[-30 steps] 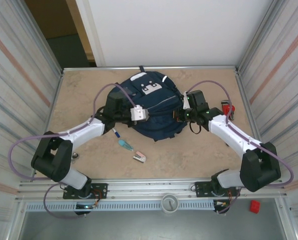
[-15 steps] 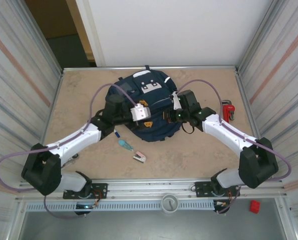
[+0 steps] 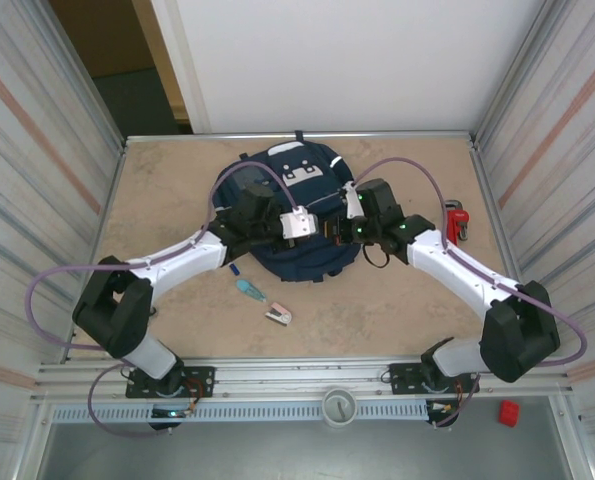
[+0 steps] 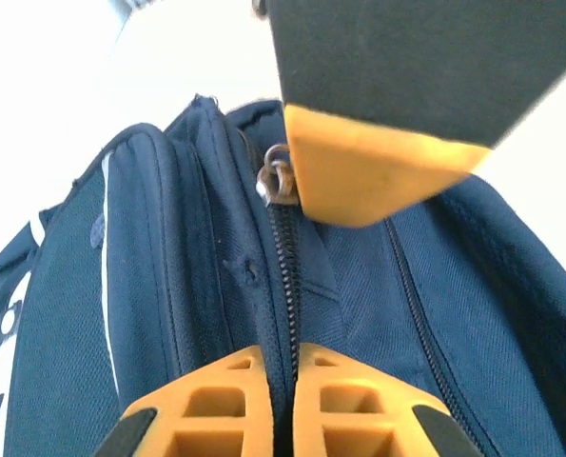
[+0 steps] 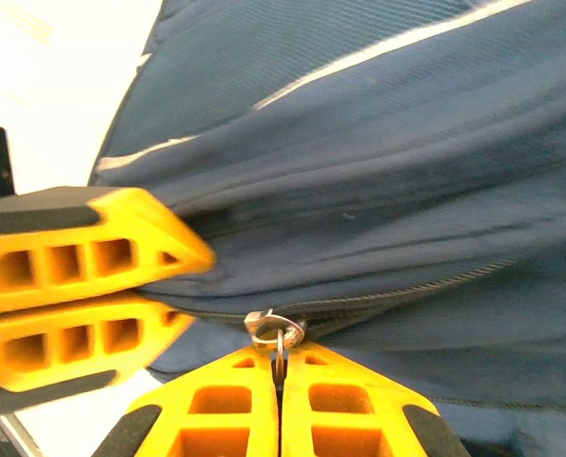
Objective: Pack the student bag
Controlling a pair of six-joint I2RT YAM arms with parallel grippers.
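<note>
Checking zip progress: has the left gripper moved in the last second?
Yes. The left gripper slid rightward: it was straight beyond the small white-and-red object on the beige table, now right of that line.

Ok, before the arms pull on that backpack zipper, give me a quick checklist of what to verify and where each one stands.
1. The right end effector is shut on the zipper pull: ok.
2. The left end effector pinches the backpack fabric at the zipper: ok.
3. Zipper opened for packing: not ok, the teeth between the two end effectors look closed.
4. The teal pen-like object lies on the table, apart from the backpack: ok.
5. Fabric free of the slider: cannot tell.
</note>
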